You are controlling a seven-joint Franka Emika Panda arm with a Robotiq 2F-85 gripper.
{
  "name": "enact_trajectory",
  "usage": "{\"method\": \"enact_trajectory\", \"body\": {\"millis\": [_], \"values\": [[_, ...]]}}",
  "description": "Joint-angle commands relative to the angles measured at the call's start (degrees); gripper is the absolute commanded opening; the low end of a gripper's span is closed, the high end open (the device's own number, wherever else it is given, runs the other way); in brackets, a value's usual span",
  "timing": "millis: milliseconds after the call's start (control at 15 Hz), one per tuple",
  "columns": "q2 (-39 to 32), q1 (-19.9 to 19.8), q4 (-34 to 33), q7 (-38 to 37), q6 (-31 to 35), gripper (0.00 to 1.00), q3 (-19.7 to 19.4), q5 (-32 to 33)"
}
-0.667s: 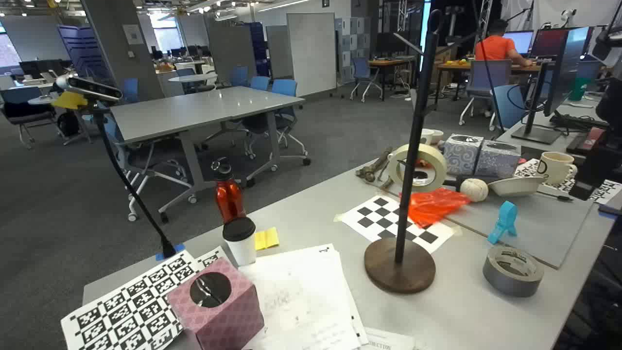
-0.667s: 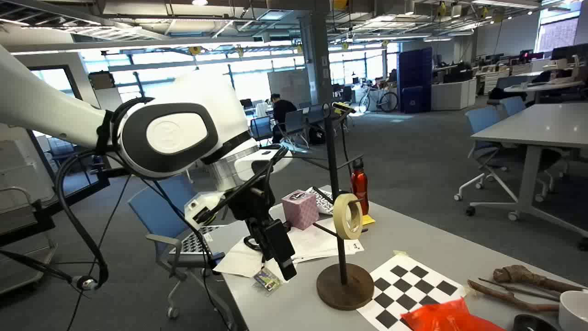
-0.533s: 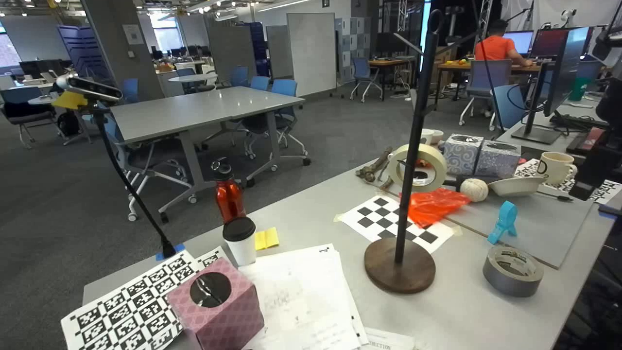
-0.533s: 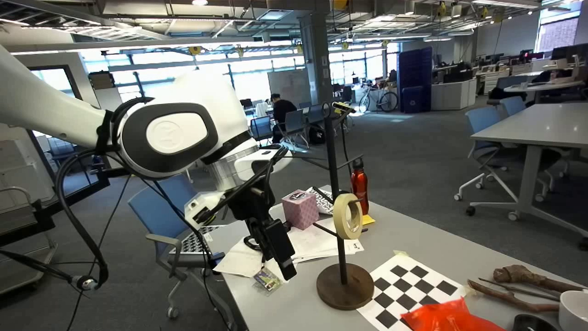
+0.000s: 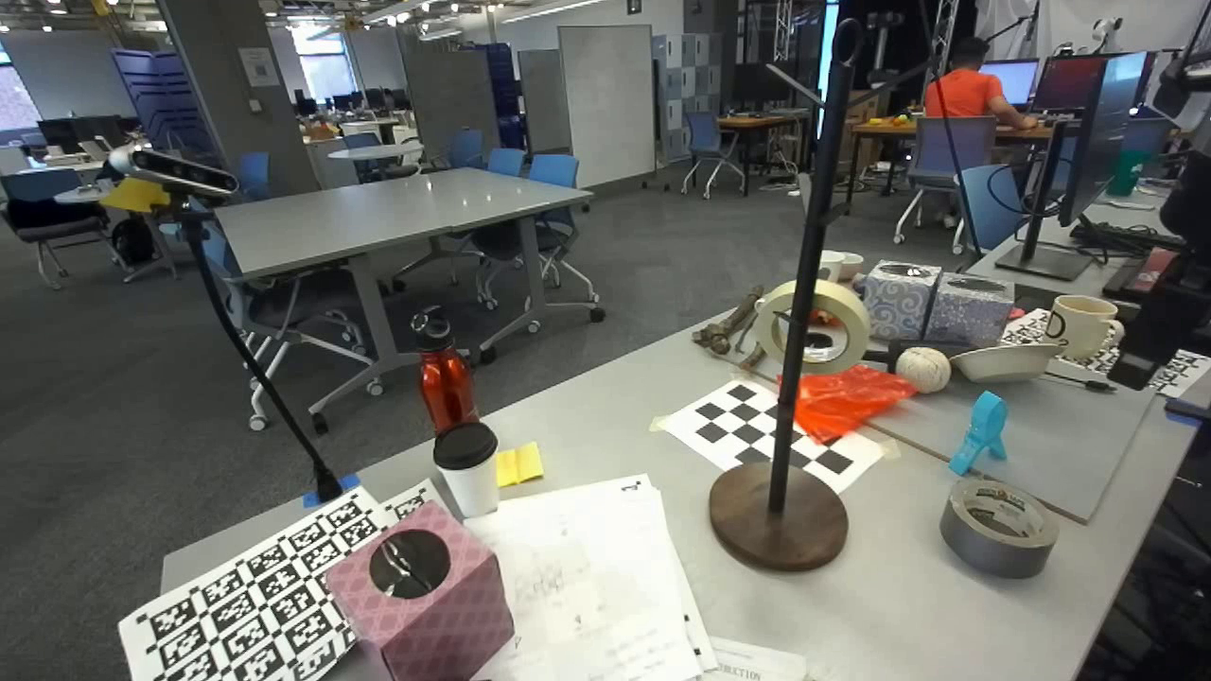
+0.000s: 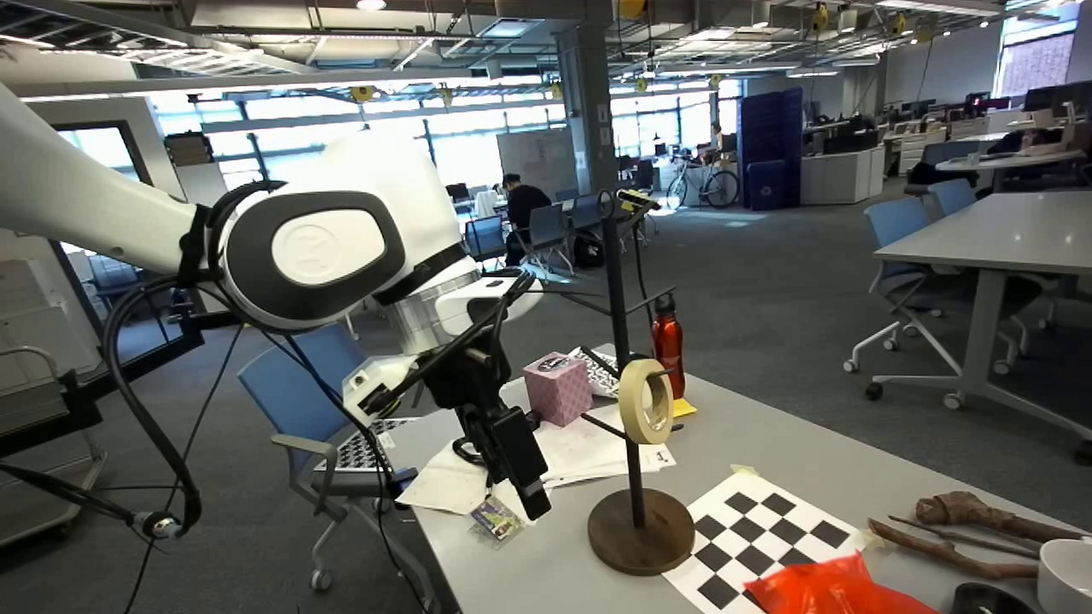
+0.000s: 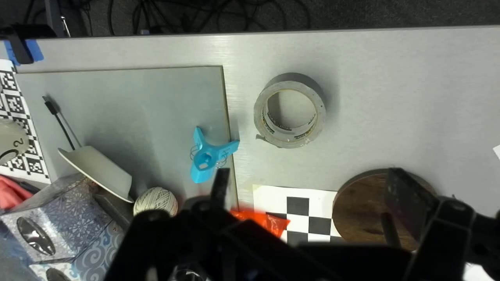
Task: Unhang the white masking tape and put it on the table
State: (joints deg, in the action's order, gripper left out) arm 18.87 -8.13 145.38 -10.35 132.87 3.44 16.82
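The white masking tape, a cream ring [image 5: 854, 326] [image 6: 632, 402], hangs on a peg of the black pole stand [image 5: 806, 255] [image 6: 616, 281] in both exterior views, well above its round wooden base [image 5: 747, 530] [image 6: 641, 546] [image 7: 359, 210]. In an exterior view the pole crosses in front of the ring. My gripper [image 6: 536, 505] points down beside the stand, apart from the tape. In the wrist view its fingers [image 7: 309, 175] are wide apart with nothing held between them. The tape does not show in the wrist view. The pale grey table [image 5: 908, 615] [image 6: 768, 452] [image 7: 390, 97] lies below.
A grey tape roll [image 5: 998, 544] [image 7: 289, 113] and a blue clamp [image 5: 984, 430] [image 7: 207, 158] lie near the stand. A checkerboard sheet [image 5: 728, 426] [image 6: 751, 533] and red plastic [image 5: 842, 402] lie beside the base. Several upper pegs stick out from the pole. A pink tissue box [image 5: 426, 605] stands on the table.
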Motion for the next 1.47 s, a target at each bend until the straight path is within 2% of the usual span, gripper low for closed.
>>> {"method": "enact_trajectory", "body": {"millis": [0, 533, 1133, 1200, 1400], "values": [[0.00, 0.85, -0.11, -0.21, -0.24, 1.00, -0.81, 0.29], [-1.02, 1.15, -0.94, 0.28, 0.77, 1.00, -0.95, 0.12], [-2.81, 3.00, -2.91, 1.65, 10.25, 1.00, -0.95, -1.35], [-1.32, 2.36, -1.69, 0.41, 8.10, 1.00, -0.47, -0.25], [-1.49, 2.40, -1.58, 0.36, 8.37, 1.00, -0.50, -0.26]]}}
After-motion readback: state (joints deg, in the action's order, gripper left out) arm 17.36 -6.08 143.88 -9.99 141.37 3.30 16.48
